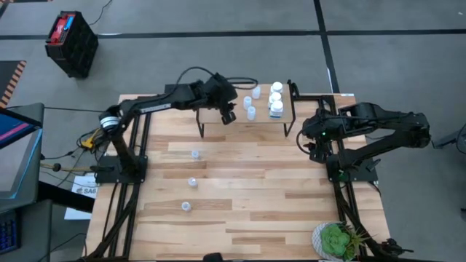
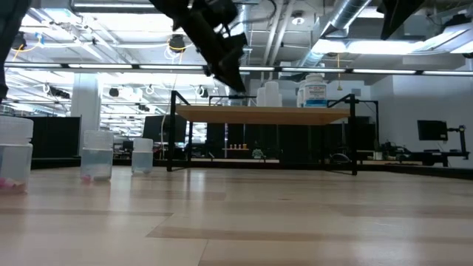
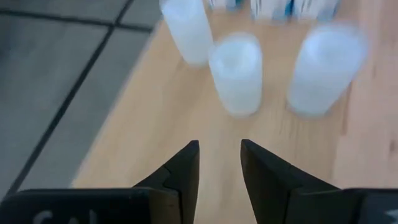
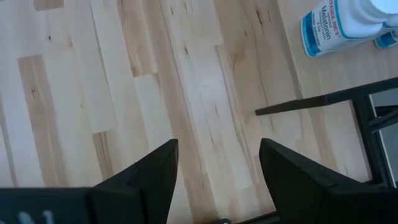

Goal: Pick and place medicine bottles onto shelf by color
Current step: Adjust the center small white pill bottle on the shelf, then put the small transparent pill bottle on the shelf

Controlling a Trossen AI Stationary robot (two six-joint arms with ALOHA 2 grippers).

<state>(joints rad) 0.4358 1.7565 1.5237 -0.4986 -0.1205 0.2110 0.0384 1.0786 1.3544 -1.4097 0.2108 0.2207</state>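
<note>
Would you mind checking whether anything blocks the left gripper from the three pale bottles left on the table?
Nothing visible does. The left gripper hangs over the shelf, empty. The three table bottles stand apart on bare wood nearer the front.

Shelf (image 1: 240, 122) bears six bottles (image 1: 275, 98); table (image 1: 255, 182) holds three bottles (image 1: 194, 182).
</note>
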